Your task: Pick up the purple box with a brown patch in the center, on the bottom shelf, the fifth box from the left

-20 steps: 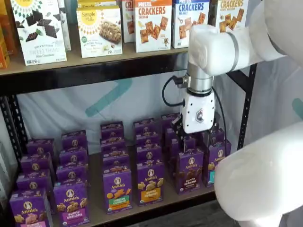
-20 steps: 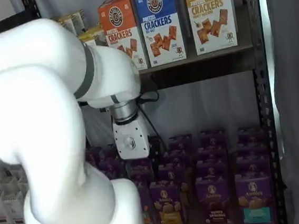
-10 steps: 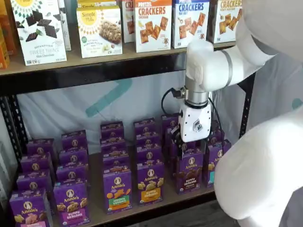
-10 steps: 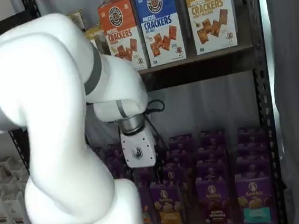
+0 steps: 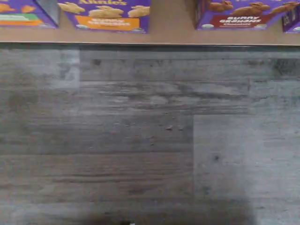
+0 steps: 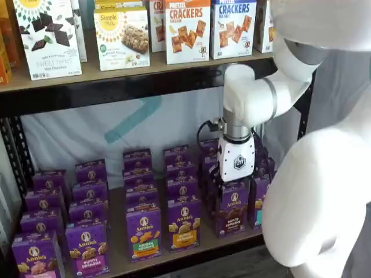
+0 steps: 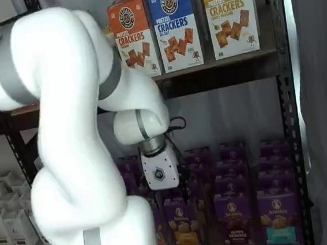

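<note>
Purple box (image 6: 233, 207), lower right of frame; fingers (image 6: 231, 184) hanging in front of the shelf, opening unclear. Best moving in toward the shelf first, then straddling the top.

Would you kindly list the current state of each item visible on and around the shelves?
Tall purple Annie's carton with brown bunny cookies: upright at the front of its row, not lifted.
White-bodied gripper with black fingers: out in front of the shelf, over the floor; fingers too hidden to tell open or shut.
Purple carton with orange-yellow label: upright, untouched.
Tan board bottom shelf: stocked with rows of purple cartons.
Cracker boxes on the upper shelf: upright, facing forward.
</note>
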You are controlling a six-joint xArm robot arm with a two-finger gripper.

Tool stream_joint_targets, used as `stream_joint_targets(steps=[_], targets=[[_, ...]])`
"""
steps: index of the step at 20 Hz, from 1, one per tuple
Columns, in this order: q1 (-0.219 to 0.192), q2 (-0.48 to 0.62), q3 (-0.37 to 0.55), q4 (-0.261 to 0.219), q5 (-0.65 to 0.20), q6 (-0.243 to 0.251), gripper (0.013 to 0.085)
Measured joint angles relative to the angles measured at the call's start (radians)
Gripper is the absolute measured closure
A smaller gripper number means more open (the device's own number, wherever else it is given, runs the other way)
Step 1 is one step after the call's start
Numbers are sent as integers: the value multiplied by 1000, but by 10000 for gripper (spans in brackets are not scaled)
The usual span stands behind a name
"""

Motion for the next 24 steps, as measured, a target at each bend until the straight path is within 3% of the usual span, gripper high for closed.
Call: stream_joint_targets(steps=[7,13,19,24], targets=[[-51,182,-40,-3,-178,-41,130],[-92,313,-83,24,-283,-105,130],[-124,462,-156,16,-356,-128,130],[-139,571,-230,92,-408,-218,130]])
